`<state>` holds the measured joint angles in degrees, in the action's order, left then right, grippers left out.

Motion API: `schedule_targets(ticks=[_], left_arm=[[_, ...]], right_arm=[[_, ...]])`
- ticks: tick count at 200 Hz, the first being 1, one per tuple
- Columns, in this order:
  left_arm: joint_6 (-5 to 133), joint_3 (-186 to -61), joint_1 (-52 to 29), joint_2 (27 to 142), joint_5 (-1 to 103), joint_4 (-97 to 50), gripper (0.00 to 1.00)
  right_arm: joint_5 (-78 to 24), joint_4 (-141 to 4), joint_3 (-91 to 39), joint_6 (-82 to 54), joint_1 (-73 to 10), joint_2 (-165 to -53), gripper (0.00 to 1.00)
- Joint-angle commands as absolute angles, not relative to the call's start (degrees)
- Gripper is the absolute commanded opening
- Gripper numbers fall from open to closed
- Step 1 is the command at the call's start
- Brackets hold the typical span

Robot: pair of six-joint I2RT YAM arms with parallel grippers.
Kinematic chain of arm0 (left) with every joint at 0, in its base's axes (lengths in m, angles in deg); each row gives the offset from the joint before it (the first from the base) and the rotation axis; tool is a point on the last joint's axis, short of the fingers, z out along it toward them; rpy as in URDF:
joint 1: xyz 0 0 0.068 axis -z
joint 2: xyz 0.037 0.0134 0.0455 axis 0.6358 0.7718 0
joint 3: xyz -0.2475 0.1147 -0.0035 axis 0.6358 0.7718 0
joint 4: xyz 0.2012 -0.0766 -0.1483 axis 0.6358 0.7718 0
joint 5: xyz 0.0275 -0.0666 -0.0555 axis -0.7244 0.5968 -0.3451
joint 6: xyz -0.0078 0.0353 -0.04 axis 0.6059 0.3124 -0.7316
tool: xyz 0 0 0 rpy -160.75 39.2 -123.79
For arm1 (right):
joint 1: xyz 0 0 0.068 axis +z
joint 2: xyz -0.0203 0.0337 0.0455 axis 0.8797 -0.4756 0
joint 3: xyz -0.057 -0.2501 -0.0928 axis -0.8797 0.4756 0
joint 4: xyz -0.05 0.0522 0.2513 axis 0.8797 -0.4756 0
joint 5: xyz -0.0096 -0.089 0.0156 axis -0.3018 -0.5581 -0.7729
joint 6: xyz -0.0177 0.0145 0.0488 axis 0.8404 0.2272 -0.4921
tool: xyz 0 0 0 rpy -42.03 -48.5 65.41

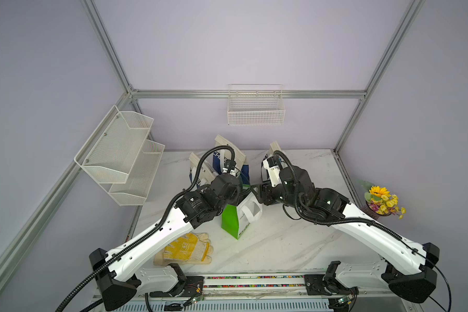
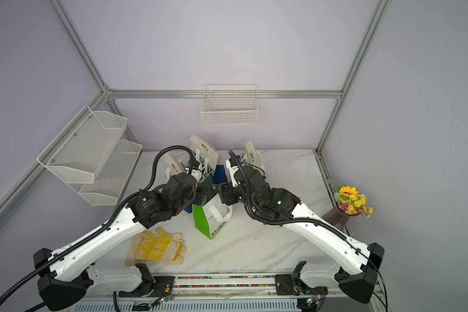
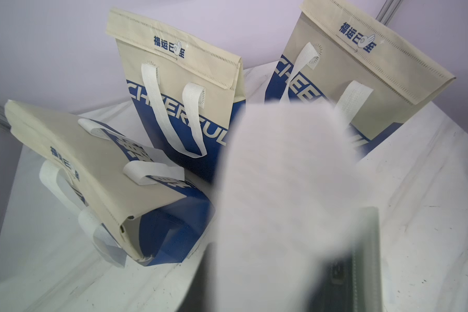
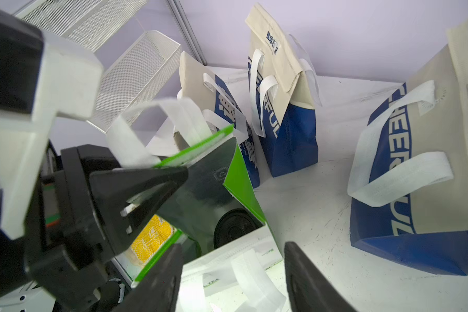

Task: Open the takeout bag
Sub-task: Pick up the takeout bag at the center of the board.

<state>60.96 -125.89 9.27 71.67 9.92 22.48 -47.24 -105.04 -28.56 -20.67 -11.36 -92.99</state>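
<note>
Two robot arms meet over the green bag (image 1: 234, 221), which stands upright at the middle of the tabletop (image 1: 281, 243). It is forward of three blue bags (image 3: 173, 81) along the back edge and well apart from the gloves (image 1: 185, 248) near the front left corner.

The left gripper (image 4: 173, 178) is pinched tight on the bag's far rim, at the root of a white handle (image 4: 135, 127), apparently to anchor that wall while the opposite side is drawn away. The right gripper (image 4: 234, 245) stands with jaws apart, straddling the near wall with one finger inside the mouth and one outside; it clamps nothing yet. The mouth looks partway open, judging by the dark lining (image 4: 208, 183) on show.

In both top views the wrists hide the fingertips, so only the bag's lower body can be read there. The right wrist view alone shows the pinch, the straddle and the lining. The left wrist view is half blocked by blurred white fabric (image 3: 281, 189) close against its lens, probably the wall or handle being held, with the blue bags behind.
</note>
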Motion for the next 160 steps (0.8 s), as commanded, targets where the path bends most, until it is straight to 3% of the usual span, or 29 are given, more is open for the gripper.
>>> schedule_targets(ticks=[1, 22, 64, 84, 125, 160], left_arm=[[60.5, -128.0, 8.9, 70.2, 9.6, 21.2, 0.00], [60.1, -128.3, 8.9, 69.5, 14.5, 20.2, 0.00], [57.7, -126.4, 7.4, 63.7, 34.5, 11.9, 0.00], [55.7, -125.9, 5.6, 61.6, 42.9, 9.1, 0.00], [50.3, -126.7, 4.3, 62.8, 47.4, 5.3, 0.00], [48.5, -132.9, 4.3, 69.4, 51.7, 3.5, 0.00]], right_arm=[[-46.5, -103.6, -28.0, -20.0, -11.6, -92.1, 0.63], [-42.6, -102.0, -28.4, -16.9, -11.9, -93.4, 0.69], [-24.2, -97.0, -30.1, -10.7, -16.3, -94.7, 0.74], [-23.2, -96.5, -30.3, -10.8, -17.8, -93.8, 0.76], [-37.4, -100.4, -31.3, -16.2, -18.7, -86.7, 0.76], [-63.5, -114.6, -41.1, -19.4, -18.7, -83.3, 0.77]])
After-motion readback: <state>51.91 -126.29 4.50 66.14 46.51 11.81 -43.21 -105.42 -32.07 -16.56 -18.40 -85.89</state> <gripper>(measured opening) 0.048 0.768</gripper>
